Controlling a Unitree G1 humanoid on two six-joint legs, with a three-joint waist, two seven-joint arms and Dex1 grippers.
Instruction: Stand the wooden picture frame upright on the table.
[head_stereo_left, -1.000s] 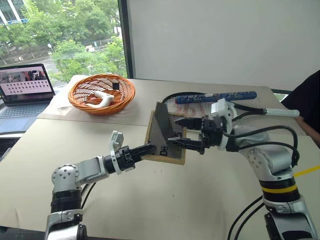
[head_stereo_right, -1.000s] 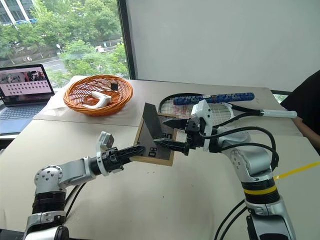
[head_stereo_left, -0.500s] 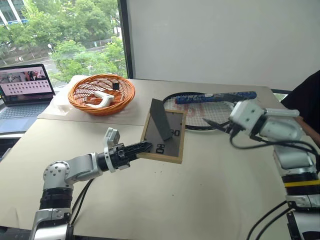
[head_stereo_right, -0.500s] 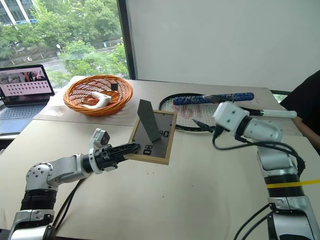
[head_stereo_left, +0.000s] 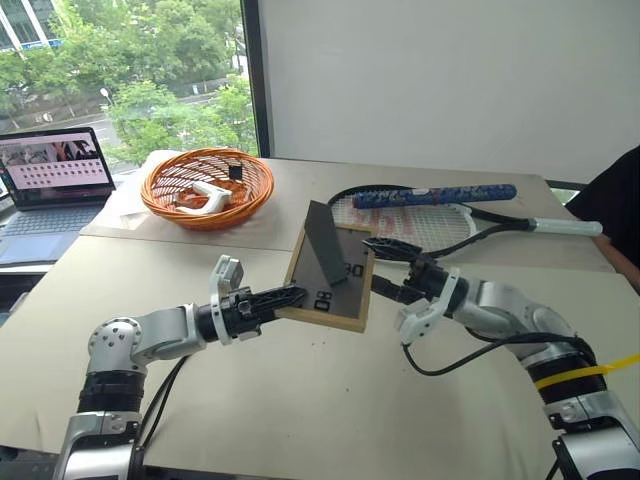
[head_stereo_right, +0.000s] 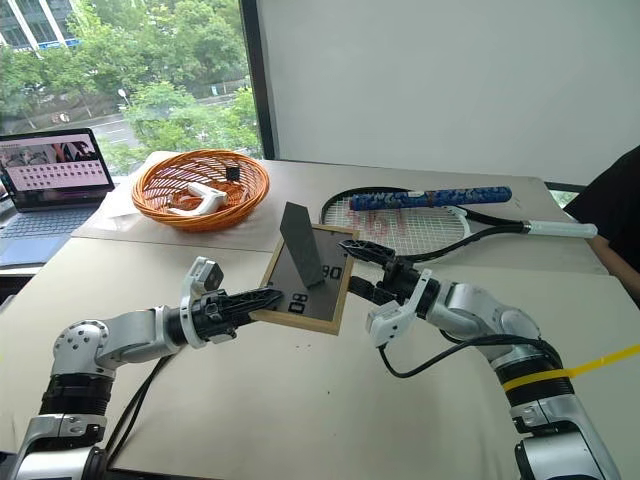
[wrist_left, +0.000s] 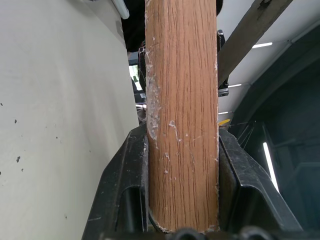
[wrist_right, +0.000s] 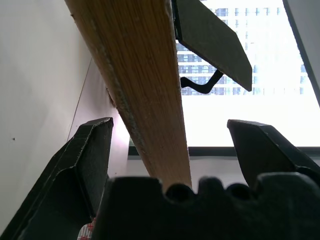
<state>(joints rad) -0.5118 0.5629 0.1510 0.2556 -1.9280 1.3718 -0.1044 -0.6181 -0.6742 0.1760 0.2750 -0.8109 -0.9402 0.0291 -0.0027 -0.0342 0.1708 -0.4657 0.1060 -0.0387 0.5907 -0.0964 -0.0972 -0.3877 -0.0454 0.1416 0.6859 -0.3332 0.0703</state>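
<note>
**Frame lifted and tilted, second tool moving in on far edge**

Step in hand: wooden picture frame (head_stereo_left: 330, 280) held off the worktop (head_stereo_left: 300, 400), tilted, dark back panel facing up, stand flap (head_stereo_left: 327, 243) swung out. Sits mid-worktop, just in front of the racket (head_stereo_left: 440, 215), well apart from the orange basket (head_stereo_left: 207, 186).

Left tool (head_stereo_left: 290, 297): clamped on the frame's near-left edge; left wrist view shows wood pinched tight between both fingers (wrist_left: 122, 190). Right tool (head_stereo_left: 385, 268): spread wide, straddling the frame's right edge; right wrist view shows the wood between the fingers (wrist_right: 90, 150) with a gap on either side, so nothing gripped there.

Next, by judgement: close right tool on that edge or use it to steady, rotate frame to vertical, set bottom edge and flap tip down together, then release one side at a time. Risk: flap folding back, or frame tipping once let go.

Hard to make out: picture side faces down, unseen. Flap hinge angle unclear. Contact between frame's low corner and worktop not resolvable. Dark sleeve (head_stereo_left: 615, 205) cut off at the right edge; laptop (head_stereo_left: 50, 190) cut off at the left.
</note>
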